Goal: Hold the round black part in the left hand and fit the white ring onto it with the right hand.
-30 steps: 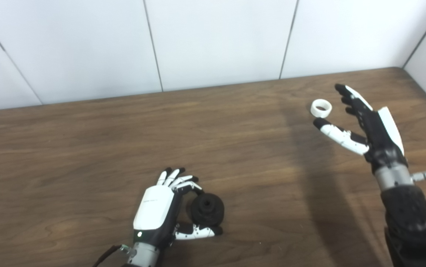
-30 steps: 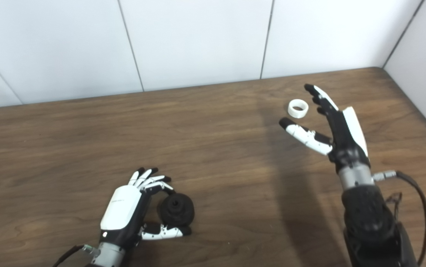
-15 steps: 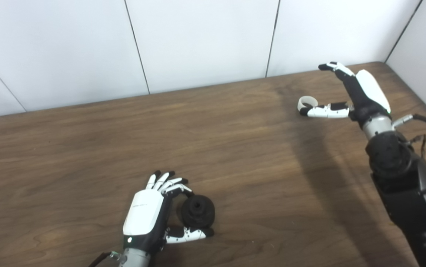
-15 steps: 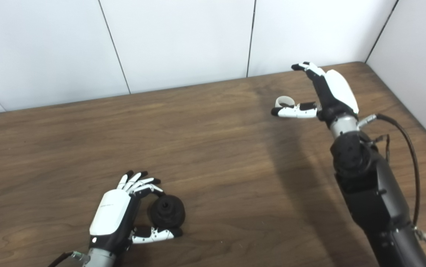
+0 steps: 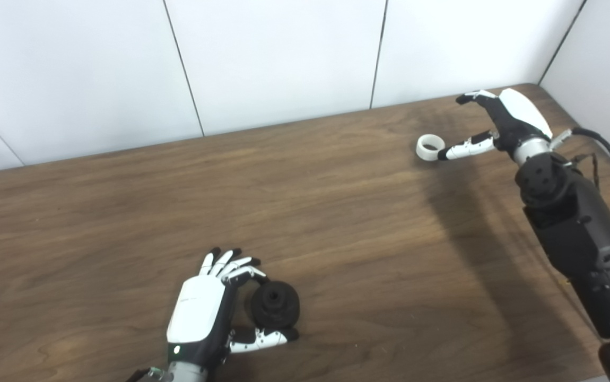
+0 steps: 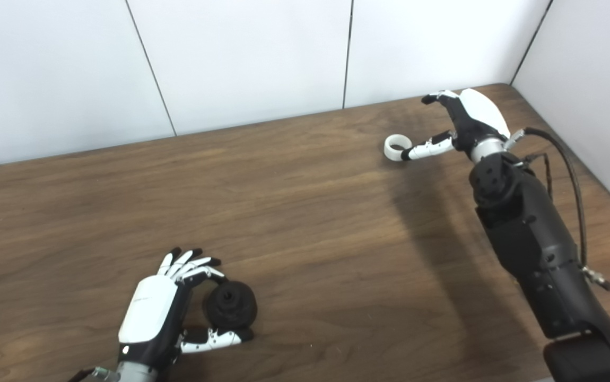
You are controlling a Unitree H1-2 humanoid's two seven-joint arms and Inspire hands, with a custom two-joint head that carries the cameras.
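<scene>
Left eye view | white ring [image 5: 430, 147] near table [image 5: 337, 223] far edge | right hand [image 5: 501, 122] beside

The left robot hand [image 5: 201, 318] hides the near-left edge of the round black part [image 5: 275, 304], so whether its fingers grip the part or only rest against it cannot be told. Its arm is cut off by the bottom edge. Contact between the right robot hand [image 6: 467, 124] thumb and the white ring [image 6: 395, 147] is too small to judge. The counter [image 5: 337, 223] runs past 3 picture edges.
</scene>
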